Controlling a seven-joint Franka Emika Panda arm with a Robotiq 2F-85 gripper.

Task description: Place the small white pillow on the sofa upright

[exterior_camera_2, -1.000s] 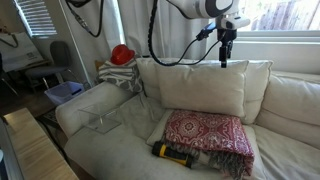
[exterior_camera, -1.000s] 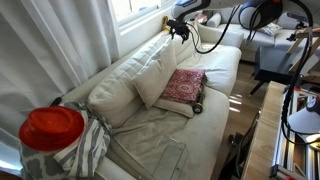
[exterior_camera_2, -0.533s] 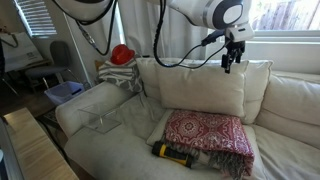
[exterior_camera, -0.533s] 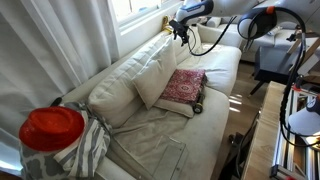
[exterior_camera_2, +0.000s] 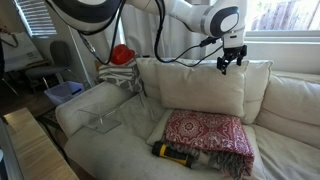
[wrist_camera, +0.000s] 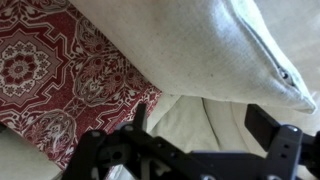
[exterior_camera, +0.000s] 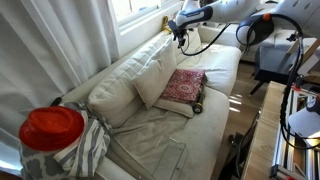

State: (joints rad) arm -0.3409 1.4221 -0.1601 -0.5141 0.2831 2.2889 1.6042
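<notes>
Wrist view: end effector [wrist_camera: 200,115] seen spread wide, nothing held, above small white pillow [wrist_camera: 190,45]. Pillow judged already upright on sofa [exterior_camera_2: 290,108]; open gripper being lowered to grasp it.

Wrist view: the small white pillow [wrist_camera: 190,45] filled the top, its seam running to a pointed corner at right. The red patterned throw [wrist_camera: 60,70] lay at left and met the white pillow along a diagonal. Off-white sofa [wrist_camera: 222,128] fabric showed below. The gripper [wrist_camera: 200,112] entered from the bottom with its dark fingers [wrist_camera: 264,124] spread and nothing between them.
</notes>
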